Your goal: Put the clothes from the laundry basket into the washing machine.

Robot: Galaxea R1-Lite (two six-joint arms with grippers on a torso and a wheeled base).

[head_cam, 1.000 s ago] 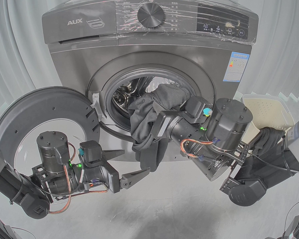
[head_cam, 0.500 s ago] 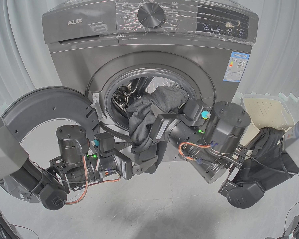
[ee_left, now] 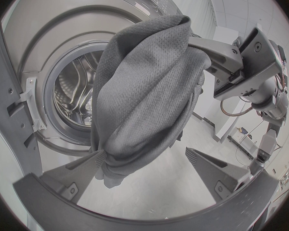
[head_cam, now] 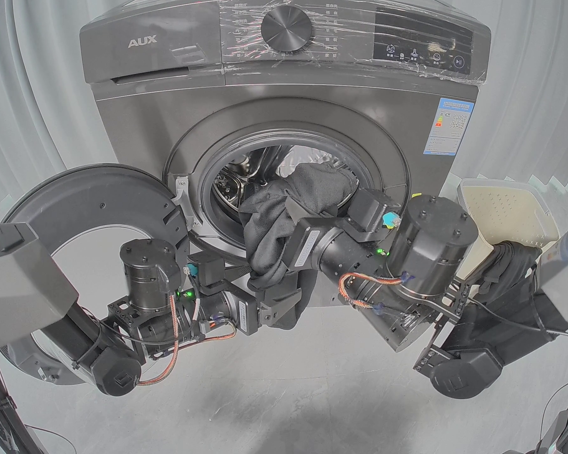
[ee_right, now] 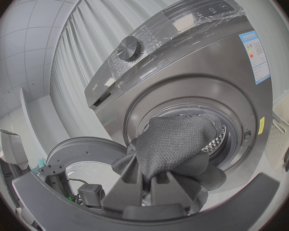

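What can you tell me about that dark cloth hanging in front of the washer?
The cloth is dark grey, a knit with a fine mesh texture, bunched and limp. The right pincer is shut on its upper fold, holding it at the open mouth of the washer. Its lower end hangs between the fingers of the open left pincer, one seemingly touching it.

Hanging garment half-blocks the drum mouth.
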